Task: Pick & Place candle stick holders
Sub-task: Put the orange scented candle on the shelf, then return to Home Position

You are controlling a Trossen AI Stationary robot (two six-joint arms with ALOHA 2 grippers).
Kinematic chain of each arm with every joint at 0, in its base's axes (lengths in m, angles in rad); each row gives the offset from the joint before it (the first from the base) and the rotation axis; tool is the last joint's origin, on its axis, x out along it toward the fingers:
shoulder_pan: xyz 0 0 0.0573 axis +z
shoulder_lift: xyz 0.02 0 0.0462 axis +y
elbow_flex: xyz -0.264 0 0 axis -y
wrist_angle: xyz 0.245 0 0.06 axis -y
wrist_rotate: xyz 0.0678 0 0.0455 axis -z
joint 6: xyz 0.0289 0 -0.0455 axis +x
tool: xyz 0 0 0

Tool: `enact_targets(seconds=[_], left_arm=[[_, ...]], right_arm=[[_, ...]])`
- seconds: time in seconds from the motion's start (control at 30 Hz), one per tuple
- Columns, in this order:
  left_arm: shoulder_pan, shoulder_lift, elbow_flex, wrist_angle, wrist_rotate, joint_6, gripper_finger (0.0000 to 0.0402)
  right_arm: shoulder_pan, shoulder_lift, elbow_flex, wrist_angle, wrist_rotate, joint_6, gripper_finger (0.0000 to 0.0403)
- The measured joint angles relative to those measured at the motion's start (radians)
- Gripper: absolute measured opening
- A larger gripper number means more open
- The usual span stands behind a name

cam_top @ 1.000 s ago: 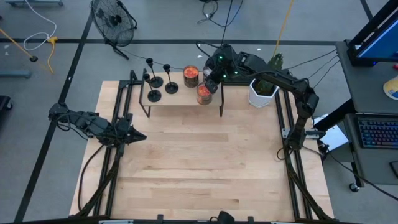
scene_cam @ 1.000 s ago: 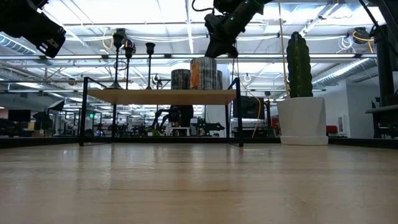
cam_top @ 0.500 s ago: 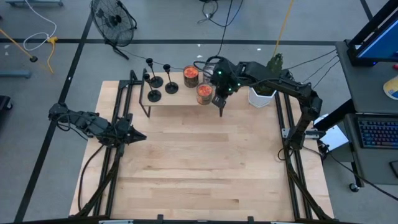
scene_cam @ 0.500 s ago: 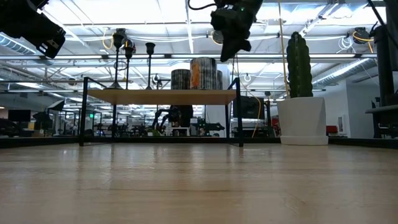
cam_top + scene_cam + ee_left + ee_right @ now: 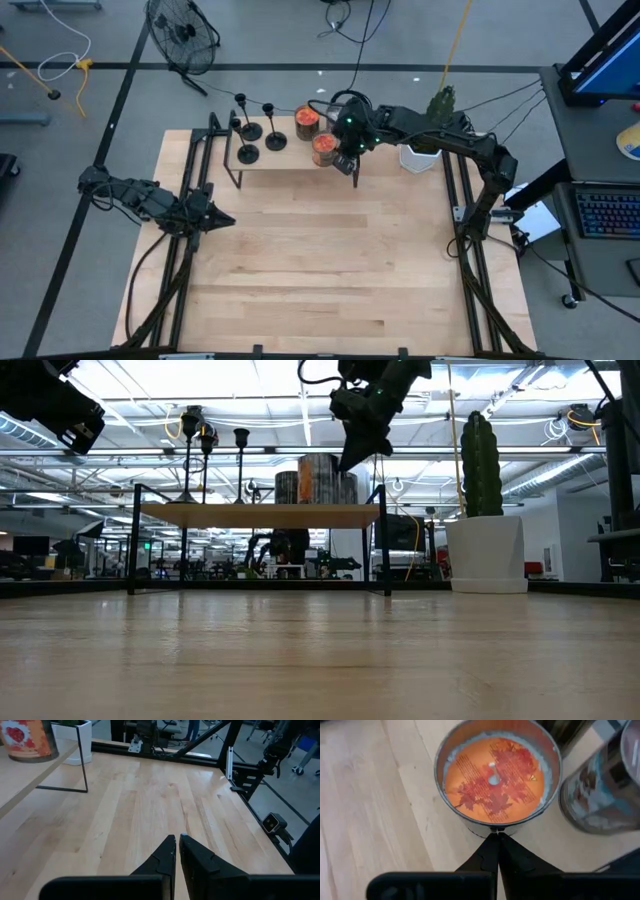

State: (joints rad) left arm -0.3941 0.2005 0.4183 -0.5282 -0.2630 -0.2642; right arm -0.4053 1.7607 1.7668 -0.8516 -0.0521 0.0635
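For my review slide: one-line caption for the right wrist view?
Shut right gripper poised at the rim of an orange candle jar on the wooden shelf.

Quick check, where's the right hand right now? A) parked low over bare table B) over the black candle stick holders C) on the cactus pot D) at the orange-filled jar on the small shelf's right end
D: in the high view the right hand is at the shelf's right end beside the orange-filled jar, and its wrist view shows shut fingertips right at that jar's rim; the candle stick holders stand apart at the shelf's left end.
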Motion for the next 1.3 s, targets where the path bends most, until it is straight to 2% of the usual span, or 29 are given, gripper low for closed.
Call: enact_targets(seconds=[0.17, 0.43, 0.63, 0.87, 0.93, 1.07, 1.3], left_arm=[[0.0, 0.0, 0.0, 0.0, 0.0, 0.0, 0.0028], [0.0, 0.0, 0.0, 0.0, 0.001, -0.003, 0.0028], [0.0, 0.0, 0.0, 0.001, 0.002, -0.007, 0.0028], [0.0, 0.0, 0.0, 0.002, 0.001, -0.037, 0.0028], [0.0, 0.0, 0.0, 0.002, 0.001, -0.058, 0.0028], [0.0, 0.0, 0.0, 0.002, 0.005, -0.088, 0.0028], [0.0, 0.0, 0.0, 0.007, 0.109, -0.055, 0.0028]], right_arm=[[-0.001, 0.0, 0.0, 0.029, 0.0, 0.0, 0.0], [0.006, -0.005, 0.0, -0.03, -0.005, 0.003, 0.0], [0.069, -0.011, 0.0, -0.095, -0.032, 0.003, 0.0], [0.141, -0.089, 0.0, -0.117, -0.025, 0.025, 0.0], [0.159, -0.123, 0.0, -0.108, 0.005, 0.038, 0.0], [0.198, -0.178, 0.0, -0.109, 0.135, 0.068, 0.0], [0.278, -0.221, -0.011, -0.101, 0.176, 0.113, 0.0]])
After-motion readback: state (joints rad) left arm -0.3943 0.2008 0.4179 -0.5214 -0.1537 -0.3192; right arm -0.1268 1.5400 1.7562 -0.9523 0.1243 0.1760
